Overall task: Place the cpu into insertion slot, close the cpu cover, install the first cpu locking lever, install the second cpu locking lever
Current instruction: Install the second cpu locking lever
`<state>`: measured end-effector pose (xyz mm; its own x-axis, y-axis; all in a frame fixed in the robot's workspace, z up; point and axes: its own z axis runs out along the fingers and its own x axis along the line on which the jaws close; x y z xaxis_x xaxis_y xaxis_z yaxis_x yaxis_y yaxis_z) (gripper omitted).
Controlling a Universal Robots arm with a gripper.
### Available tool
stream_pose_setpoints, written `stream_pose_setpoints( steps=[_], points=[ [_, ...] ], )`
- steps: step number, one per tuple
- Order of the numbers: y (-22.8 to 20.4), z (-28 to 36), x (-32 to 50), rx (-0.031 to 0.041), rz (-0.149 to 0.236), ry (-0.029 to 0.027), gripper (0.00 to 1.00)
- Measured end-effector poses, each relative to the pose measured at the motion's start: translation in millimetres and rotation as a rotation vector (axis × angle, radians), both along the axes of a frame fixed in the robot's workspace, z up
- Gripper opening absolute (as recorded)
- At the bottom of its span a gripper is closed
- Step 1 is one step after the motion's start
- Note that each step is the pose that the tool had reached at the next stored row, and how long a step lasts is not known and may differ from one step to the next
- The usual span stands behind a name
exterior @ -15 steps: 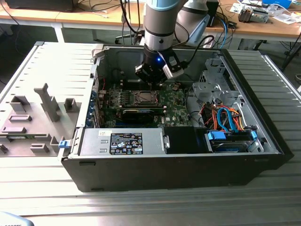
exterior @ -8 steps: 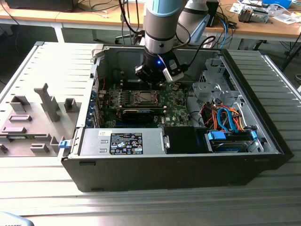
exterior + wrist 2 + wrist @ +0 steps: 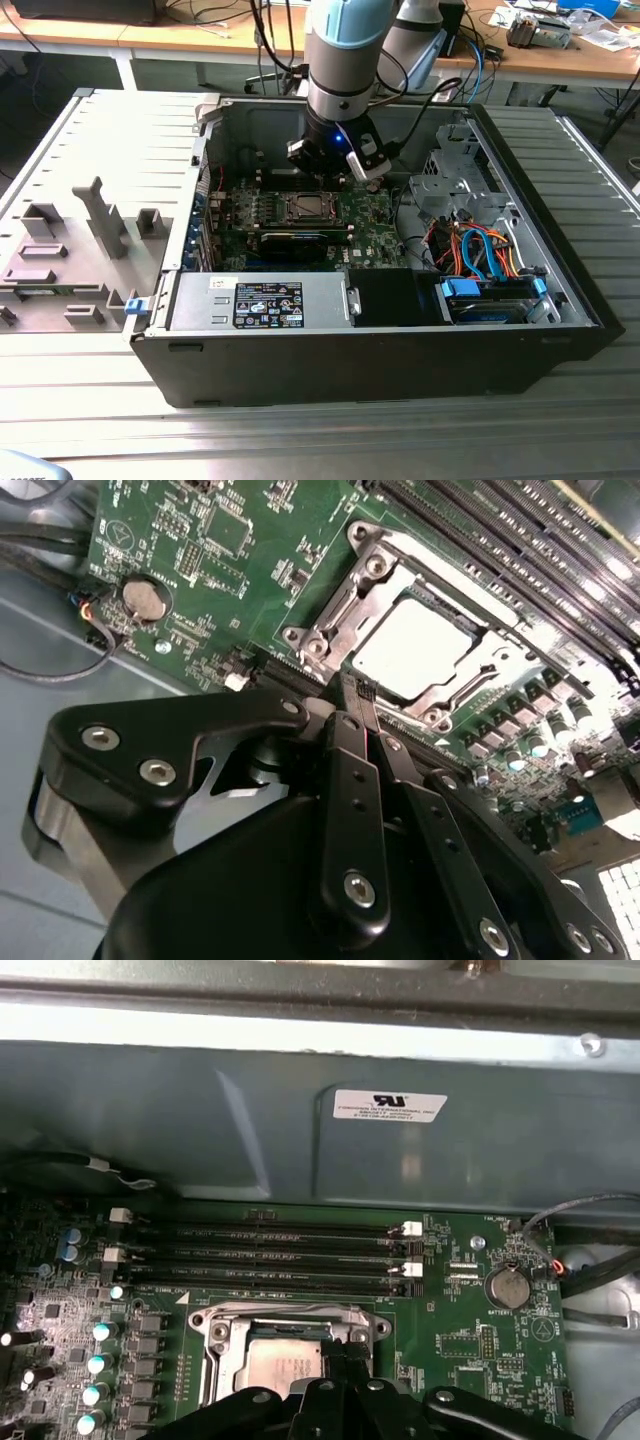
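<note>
The cpu [image 3: 415, 645] lies flat in the insertion slot [image 3: 308, 208] on the green board, its dull silver face showing through the window of the cpu cover [image 3: 505, 650]. The cover lies down over the socket. In the first wrist view the cpu [image 3: 283, 1368] and the cover's frame [image 3: 225, 1335] sit just beyond the black fingertips. My gripper [image 3: 357, 692] is shut, its fingers pressed together with nothing between them, and its tip hovers at the socket's edge. From outside, the gripper [image 3: 330, 160] hangs over the board inside the open case. I cannot tell how the locking levers stand.
Long black memory slots [image 3: 290, 1250] run beside the socket, under the case's metal wall [image 3: 300, 1110]. A coin battery [image 3: 145, 600] sits on the board. Blue and orange cables [image 3: 480, 250] fill the case's right; a power supply [image 3: 265, 300] lies in front. Grey fixtures [image 3: 100, 215] stand left.
</note>
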<state>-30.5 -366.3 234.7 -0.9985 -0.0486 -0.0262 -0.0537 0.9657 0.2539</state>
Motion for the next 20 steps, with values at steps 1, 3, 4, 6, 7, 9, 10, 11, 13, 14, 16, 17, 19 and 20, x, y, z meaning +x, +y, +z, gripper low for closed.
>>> stream_pose_setpoints(
  steps=[1, 3, 4, 6, 7, 9, 10, 11, 13, 14, 16, 17, 19, 20],
  points=[
    [-1.7, 0.0, 0.0, 0.0037, 0.0, 0.0, 0.11],
    [-2.2, 0.0, -0.1, 0.0038, 0.0, 0.0001, 0.11],
    [-2.2, 0.0, 0.0, 0.0038, 0.0, 0.0, 0.11],
    [-2.4, 0.0, 0.0, 0.0037, 0.0, 0.0, 0.11],
    [-2.5, 0.0, 0.0, 0.0028, 0.0, 0.0001, 0.11],
    [-2.9, 0.9, -0.1, 0.0012, 0.0, 0.0, 0.11],
    [-3.1, 1.9, 0.0, 0.0009, 0.0, 0.0001, 0.11],
    [-3.1, 2.1, 0.0, 0.001, 0.0, 0.0, 0.11],
    [-3.7, 2.7, 0.0, 0.0007, 0.0, 0.0001, 0.11],
    [-3.8, 3.2, -0.1, 0.0008, 0.0, 0.0001, 0.11],
    [-3.9, 4.2, -0.1, 0.0009, 0.0, 0.0001, 0.11],
    [-3.9, 4.8, 0.0, 0.0008, 0.0, 0.0001, 0.11],
    [-3.9, 6.0, 0.0, 0.0009, 0.0, 0.0, 0.11],
    [-3.9, 6.9, 0.0, 0.0008, 0.0, 0.0001, 0.11]
  ],
)
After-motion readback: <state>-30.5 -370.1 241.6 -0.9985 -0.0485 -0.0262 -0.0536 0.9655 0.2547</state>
